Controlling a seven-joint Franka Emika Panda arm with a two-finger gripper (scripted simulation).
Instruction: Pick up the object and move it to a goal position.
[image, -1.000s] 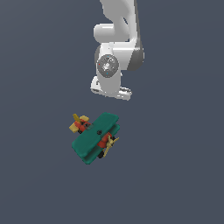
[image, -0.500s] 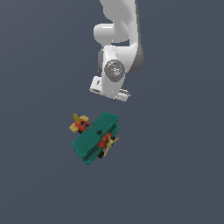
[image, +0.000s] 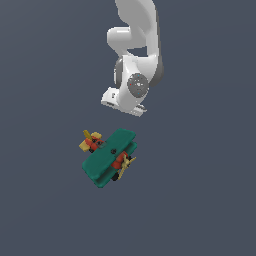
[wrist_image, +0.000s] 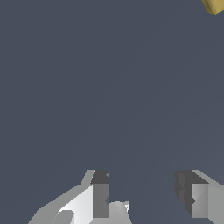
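The arm has swung a little toward the exterior view's right and its wrist has turned, so the hand now hangs above and slightly right of the toy plane, well apart from it. The hand is spread wide with nothing between the fingers, and only a yellow tip of the plane shows at the edge of the wrist view. The plane lies on the tabletop, upright with its green wings on top, just where it lay a second ago. This looks like the approach: the hand probably needs to line up over the plane and come down before any grasp.
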